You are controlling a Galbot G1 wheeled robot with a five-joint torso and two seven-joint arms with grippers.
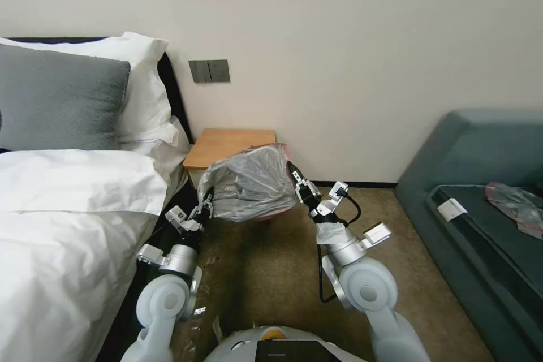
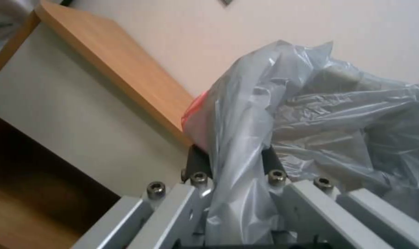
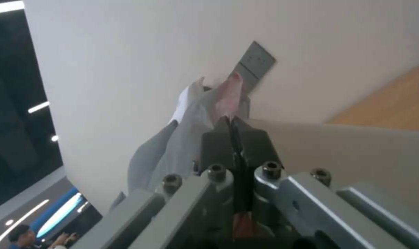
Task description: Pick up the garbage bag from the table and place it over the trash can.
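I have the left claw (image 1: 207, 199) and right claw (image 1: 294, 176) each pinched on the garbage bag (image 1: 249, 184), stretching its mouth wide before the desk (image 1: 226, 144).

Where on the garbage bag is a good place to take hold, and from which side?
Grip the garbage bag at its pink-red rim, one edge per arm, coming from below at each side. The film is limp and billowy, so opposite rim holds likely keep the mouth spread. The right gripper is pinching it that way in front of the table, while the left gripper is pinching the grey film.
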